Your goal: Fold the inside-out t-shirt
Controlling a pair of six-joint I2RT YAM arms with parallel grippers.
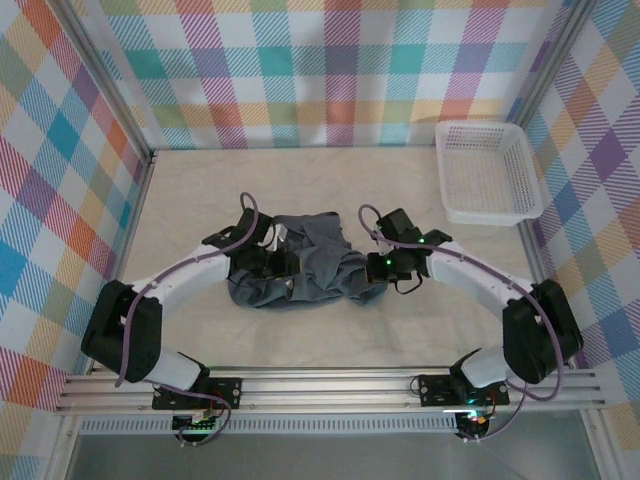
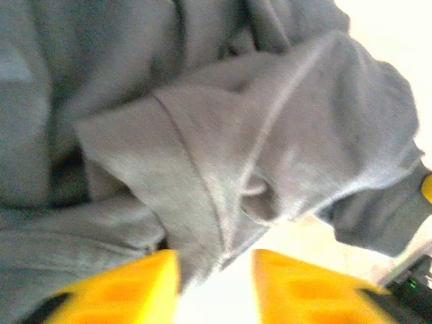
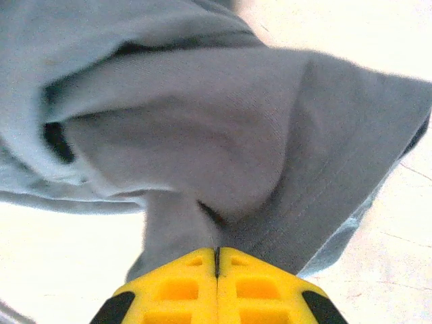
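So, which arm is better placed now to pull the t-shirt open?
Probably the right: the right claw is shut on a fold of the t-shirt, while the left claw stands open and grips no cloth.

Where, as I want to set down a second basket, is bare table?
Free: the far table strip between t-shirt and back wall, left of the white basket; the near strip before the rail. Crowded: centre, around the t-shirt.

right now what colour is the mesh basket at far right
The mesh basket is white; top external view shows it best.
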